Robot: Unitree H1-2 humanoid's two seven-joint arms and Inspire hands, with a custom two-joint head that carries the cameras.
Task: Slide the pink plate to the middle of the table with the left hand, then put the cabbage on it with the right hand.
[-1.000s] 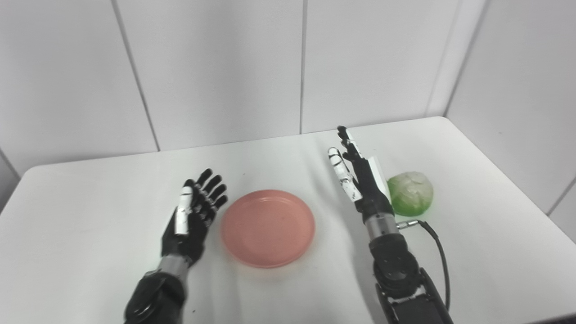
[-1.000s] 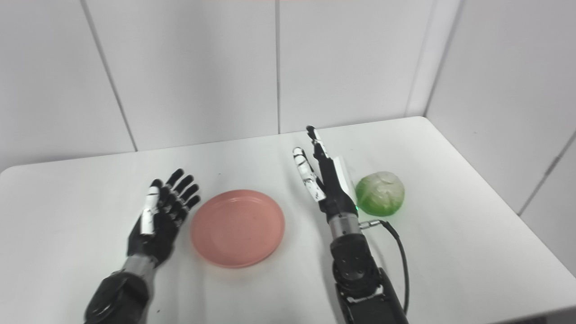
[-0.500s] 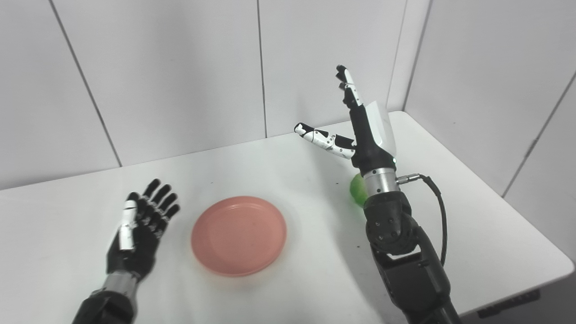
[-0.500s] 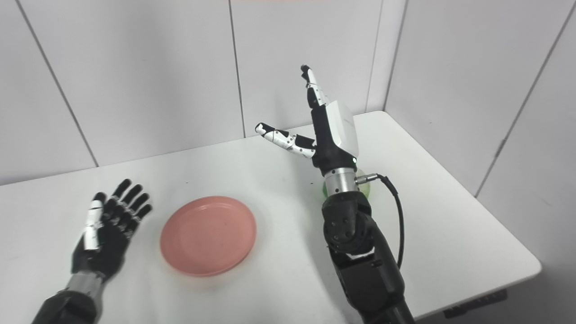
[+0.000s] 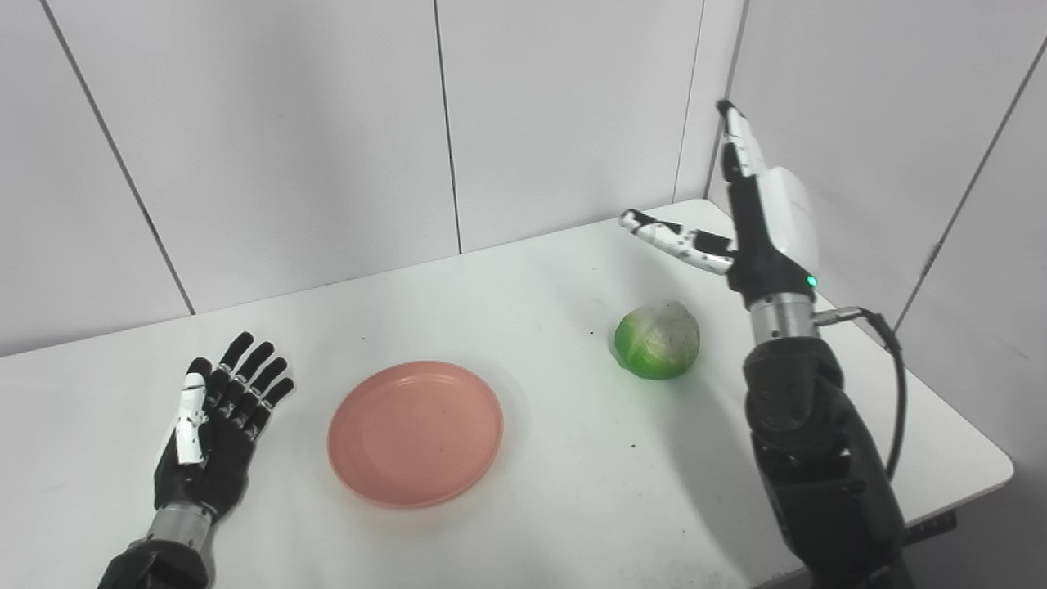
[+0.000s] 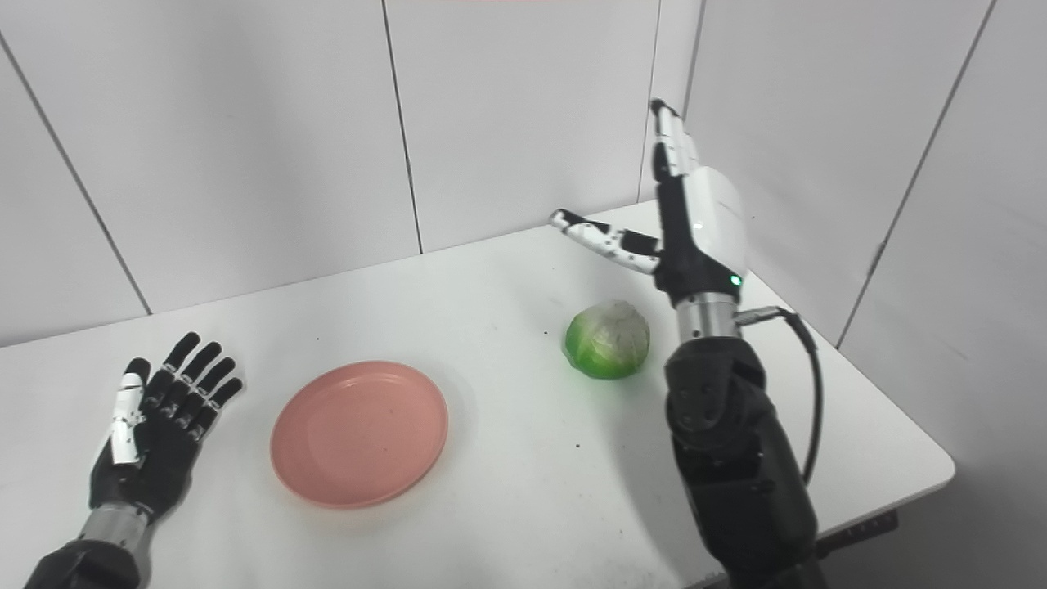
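The pink plate (image 5: pixel 415 432) lies flat on the white table (image 5: pixel 532 278), left of the middle. The green cabbage (image 5: pixel 658 339) sits on the table to the plate's right, apart from it. My left hand (image 5: pixel 214 424) lies open and empty, palm up, on the table to the left of the plate, not touching it. My right hand (image 5: pixel 757 217) is open and empty, raised well above the table to the right of the cabbage, fingers pointing up and thumb stretched out to the left over it.
White panelled walls close in behind the table and on its right. The table's right edge and front right corner (image 5: pixel 1002 470) are close to my right arm (image 5: pixel 810 442). A black cable (image 5: pixel 896 393) loops from the right wrist.
The camera has swung right. My right hand has moved from in front of the cabbage to its right side, still raised and open, uncovering the cabbage. Left hand has moved slightly away from the plate, which has stayed put.
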